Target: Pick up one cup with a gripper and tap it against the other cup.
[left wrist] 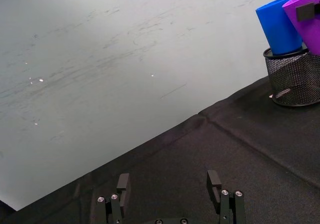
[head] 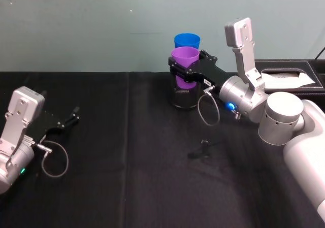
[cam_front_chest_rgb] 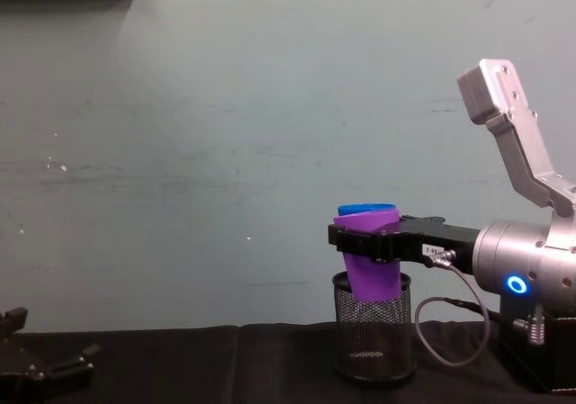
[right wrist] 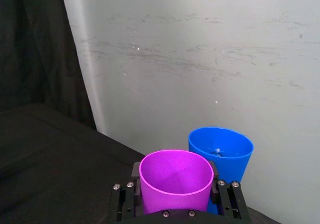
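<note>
Right end effector [right wrist: 176, 185]: jaws pressed against opposite sides of the purple cup [right wrist: 175, 176], pinching it below the rim, mouth up. In the chest view the cup's long axis tilts slightly from upright and its base hangs just in front of the black mesh pen holder [cam_front_chest_rgb: 372, 336]. The blue cup [right wrist: 221, 151] stands upright in that holder, directly beyond the held cup, towards the wall. The two walls are at most just beside one another; contact cannot be confirmed. Judgement: the tap calls for a short push sideways, towards the wall and the blue cup, and the right arm is the one placed for it. Left end effector [head: 71, 117]: jaws spread, holding nothing, low over the desk [head: 127, 162], well apart from both cups. Count: two cups, one purple and one blue; one mesh pen holder; two end effectors.
</note>
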